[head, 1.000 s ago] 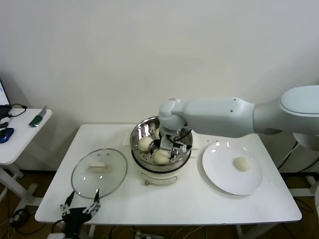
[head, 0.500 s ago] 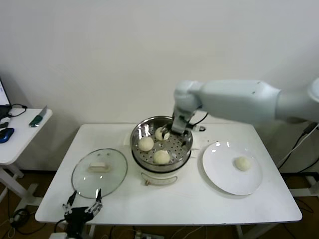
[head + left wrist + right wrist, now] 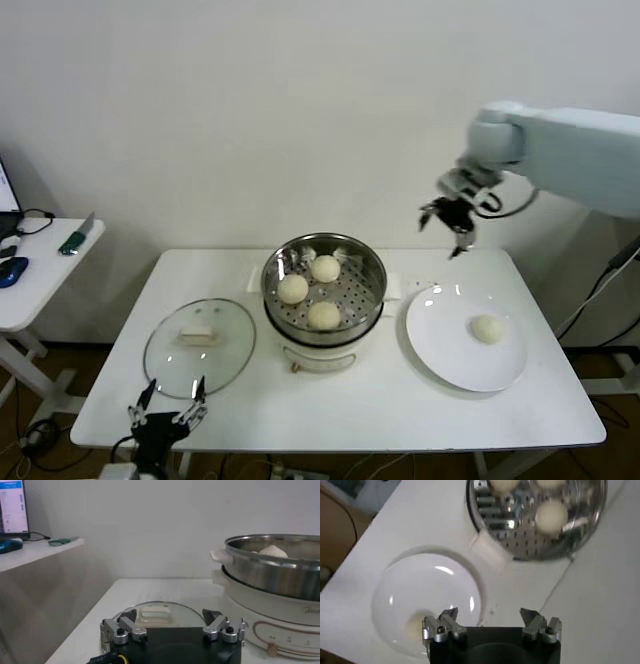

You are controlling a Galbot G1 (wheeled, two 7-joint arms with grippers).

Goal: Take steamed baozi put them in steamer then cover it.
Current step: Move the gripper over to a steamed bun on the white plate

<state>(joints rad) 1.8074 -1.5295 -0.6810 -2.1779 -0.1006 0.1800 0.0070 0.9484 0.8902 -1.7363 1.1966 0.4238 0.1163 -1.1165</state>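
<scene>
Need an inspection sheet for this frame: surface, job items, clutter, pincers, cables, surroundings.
Surface: white table.
Job's things: steamer uncovered at table centre, three baozi inside; fourth baozi on the white plate to the steamer's right; glass lid flat on the table to its left.
Clutter: nothing seen.
Pincers: right pincer open, empty, raised above the plate's far side; left pincer open, empty, low at the near edge by the lid.
Cables: black cable on the side table.
Surroundings: white wall; side table at left with small items.
</scene>
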